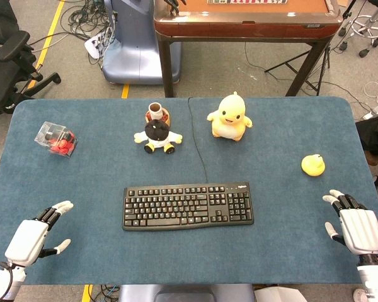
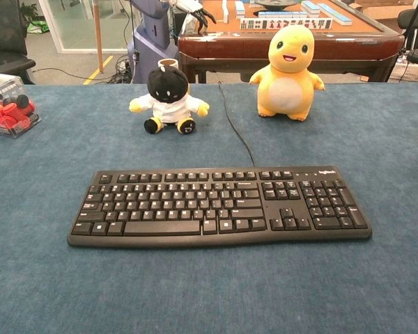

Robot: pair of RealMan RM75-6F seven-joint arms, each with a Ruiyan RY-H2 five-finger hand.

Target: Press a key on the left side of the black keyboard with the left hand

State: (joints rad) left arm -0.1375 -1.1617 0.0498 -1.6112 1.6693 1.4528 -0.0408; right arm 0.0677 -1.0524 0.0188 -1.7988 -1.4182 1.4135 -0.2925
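Head view showed the keyboard (image 1: 188, 206) mid-table, the left hand (image 1: 31, 238) well left, empty, fingers apart; right hand (image 1: 356, 228) seemingly likewise. Best press: one fingertip, straight down, left-side key.

The black keyboard (image 1: 188, 206) lies flat on the blue table (image 1: 283, 157), near the table's middle, its long side parallel to the front edge. It is a full-size board with white lettering on its keys, the number pad at its right end. A thin black cable (image 1: 198, 141) runs from its back edge straight toward the table's far edge. Nothing touches its keys.
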